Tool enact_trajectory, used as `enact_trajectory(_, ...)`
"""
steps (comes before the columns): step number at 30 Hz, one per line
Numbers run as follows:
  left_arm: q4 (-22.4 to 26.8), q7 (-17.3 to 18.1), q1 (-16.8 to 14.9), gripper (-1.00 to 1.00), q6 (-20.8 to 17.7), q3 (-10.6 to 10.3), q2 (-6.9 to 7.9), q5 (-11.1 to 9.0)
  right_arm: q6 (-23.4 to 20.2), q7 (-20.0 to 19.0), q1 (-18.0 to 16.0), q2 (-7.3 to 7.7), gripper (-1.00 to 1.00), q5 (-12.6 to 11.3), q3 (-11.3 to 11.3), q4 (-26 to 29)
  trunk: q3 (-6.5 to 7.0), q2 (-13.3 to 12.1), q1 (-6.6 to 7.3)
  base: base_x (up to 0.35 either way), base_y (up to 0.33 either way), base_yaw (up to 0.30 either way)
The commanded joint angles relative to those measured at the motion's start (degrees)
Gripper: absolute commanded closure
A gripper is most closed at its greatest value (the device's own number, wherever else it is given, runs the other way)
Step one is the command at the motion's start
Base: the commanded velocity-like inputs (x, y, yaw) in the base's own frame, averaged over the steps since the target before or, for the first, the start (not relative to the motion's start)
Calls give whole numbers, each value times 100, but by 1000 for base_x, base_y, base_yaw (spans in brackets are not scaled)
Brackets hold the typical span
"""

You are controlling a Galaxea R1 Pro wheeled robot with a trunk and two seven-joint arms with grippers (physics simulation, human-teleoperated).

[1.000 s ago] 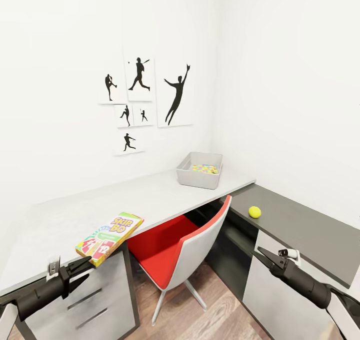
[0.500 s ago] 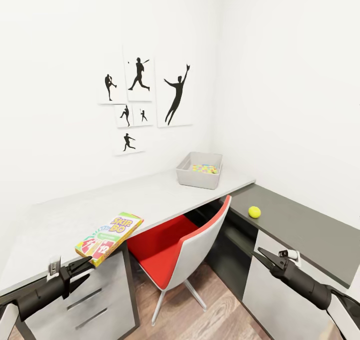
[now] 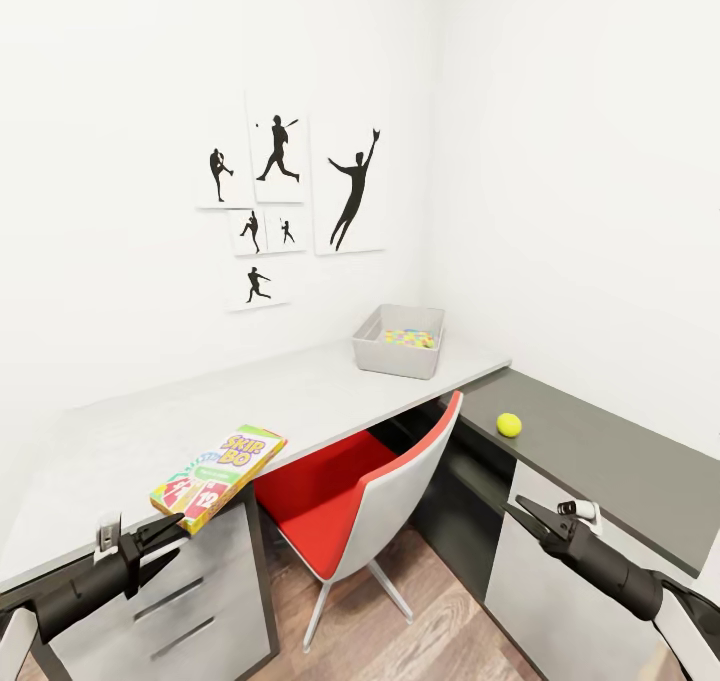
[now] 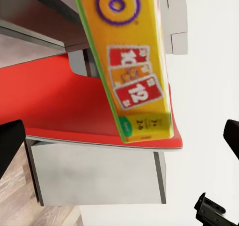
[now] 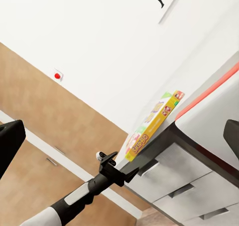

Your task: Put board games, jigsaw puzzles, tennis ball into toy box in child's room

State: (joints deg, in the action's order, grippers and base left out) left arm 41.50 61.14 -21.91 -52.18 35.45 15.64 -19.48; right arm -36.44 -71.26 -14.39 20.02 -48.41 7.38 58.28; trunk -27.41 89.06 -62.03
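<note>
The Skip-Bo board game (image 3: 220, 475) lies at the front edge of the white table (image 3: 300, 391), one corner hanging over it. My left gripper (image 3: 160, 546) hovers open just below and in front of that box, apart from it. From the left wrist, the same board game (image 4: 130, 71) shows beyond the open fingers. At the table's far end stands the grey toy box (image 3: 400, 343) with a multicoloured jigsaw puzzle (image 3: 410, 338) inside. The tennis ball (image 3: 509, 424) rests on the dark cabinet. My right gripper (image 3: 530, 516) is open, low in front of that cabinet.
A red and white chair (image 3: 370, 491) is tucked under the table between the arms. A three-drawer unit (image 3: 190, 601) stands under the board game. The dark grey cabinet (image 3: 610, 456) runs along the right wall. Silhouette pictures (image 3: 290, 196) hang above the table.
</note>
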Motion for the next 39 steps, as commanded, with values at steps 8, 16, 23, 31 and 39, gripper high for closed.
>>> enact_trajectory(8, -2, 12, -5, -100, -29, 6, 0, -4, -47, -2, -3, 1, -100, -29, 0, -1, -6, 3, 0, 0, 0, 0)
enact_trajectory(16, 0, 12, -5, -100, -29, 6, 0, -4, -47, -2, -3, 1, -100, -32, 0, -1, -6, 3, 0, 0, -50, 0)
enact_trajectory(23, 1, 12, -1, -100, -29, 7, 0, -4, -47, -2, -3, 1, -100, -30, 0, -1, -6, 3, 0, 0, -23, 0)
enact_trajectory(31, 1, 12, -5, -100, -29, 6, 0, -4, -47, -2, -3, 1, -100, -30, 0, -1, -6, 3, 0, 0, -4, 0)
enact_trajectory(39, 2, 12, -5, -100, -29, 8, 0, -4, -47, -1, -4, 1, -100, -32, 0, -1, -6, 3, 0, 0, -47, 0)
